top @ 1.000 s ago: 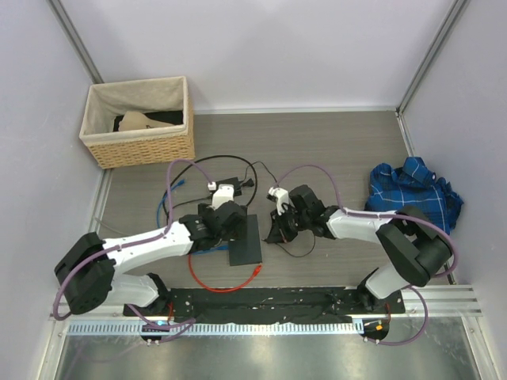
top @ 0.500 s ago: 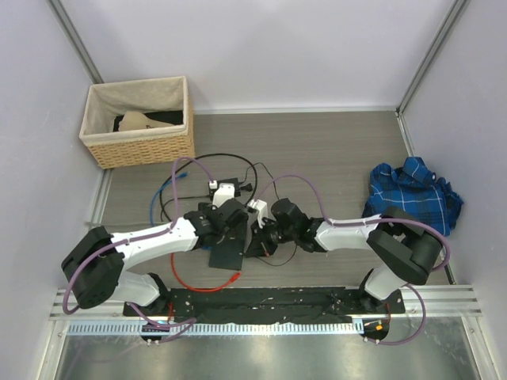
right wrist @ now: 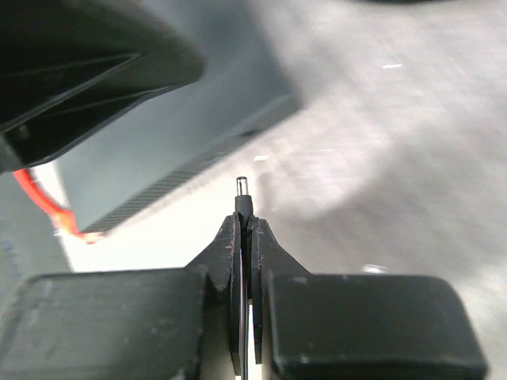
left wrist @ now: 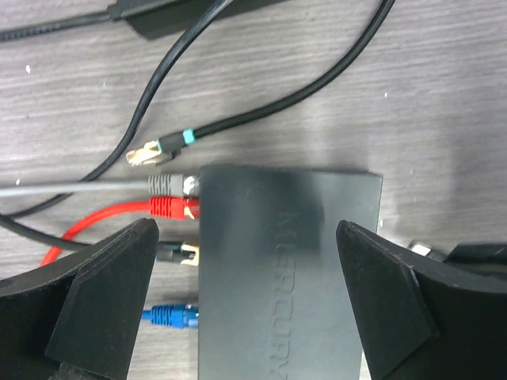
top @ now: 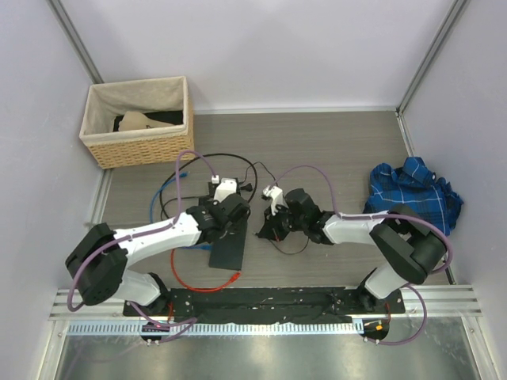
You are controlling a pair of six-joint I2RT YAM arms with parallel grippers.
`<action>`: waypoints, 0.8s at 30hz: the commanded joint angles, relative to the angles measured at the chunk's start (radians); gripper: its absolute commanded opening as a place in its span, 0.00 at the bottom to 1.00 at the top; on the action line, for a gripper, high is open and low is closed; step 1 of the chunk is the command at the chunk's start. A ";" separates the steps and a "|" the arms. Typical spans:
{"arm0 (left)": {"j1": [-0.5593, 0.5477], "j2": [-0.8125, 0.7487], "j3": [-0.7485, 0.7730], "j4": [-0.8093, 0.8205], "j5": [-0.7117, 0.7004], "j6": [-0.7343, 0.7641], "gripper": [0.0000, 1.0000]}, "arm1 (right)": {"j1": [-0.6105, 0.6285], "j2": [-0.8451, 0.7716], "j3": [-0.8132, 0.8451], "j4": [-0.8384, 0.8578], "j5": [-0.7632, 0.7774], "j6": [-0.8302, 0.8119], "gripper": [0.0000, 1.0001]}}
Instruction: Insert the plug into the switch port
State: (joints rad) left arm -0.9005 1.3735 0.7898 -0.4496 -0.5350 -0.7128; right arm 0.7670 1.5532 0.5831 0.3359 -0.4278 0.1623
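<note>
One word on switch [left wrist: 289,269]: MERCURY. L jaws apart, R jaws clamp plug [right wrist: 243,196].

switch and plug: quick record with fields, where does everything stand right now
switch: flat on the table, straddled by the open left fingers
plugged in: grey, red, black and blue connectors along one side
loose cable: teal-banded, lying unplugged beside the switch
plug: pinched between the shut right fingers, tip aimed at the switch's side
inserted: not yet, a gap shows
</note>
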 commanded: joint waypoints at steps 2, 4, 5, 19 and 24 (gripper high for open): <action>0.005 0.065 0.069 -0.029 -0.051 0.026 1.00 | -0.061 0.004 0.000 0.066 -0.005 -0.105 0.01; 0.003 0.091 0.083 -0.040 -0.057 0.027 1.00 | -0.069 0.033 0.015 0.072 -0.025 -0.116 0.01; 0.005 0.099 0.086 -0.044 -0.057 0.026 1.00 | -0.072 0.042 0.020 0.077 -0.034 -0.124 0.01; 0.003 0.121 0.058 -0.098 -0.022 -0.033 1.00 | -0.071 0.146 0.087 0.163 -0.195 -0.090 0.01; 0.005 0.111 0.042 -0.097 -0.010 -0.045 1.00 | -0.071 0.160 0.103 0.167 -0.207 -0.089 0.01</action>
State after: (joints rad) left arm -0.9005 1.4937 0.8539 -0.5007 -0.5545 -0.7338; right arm 0.6960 1.7073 0.6437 0.4328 -0.5957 0.0704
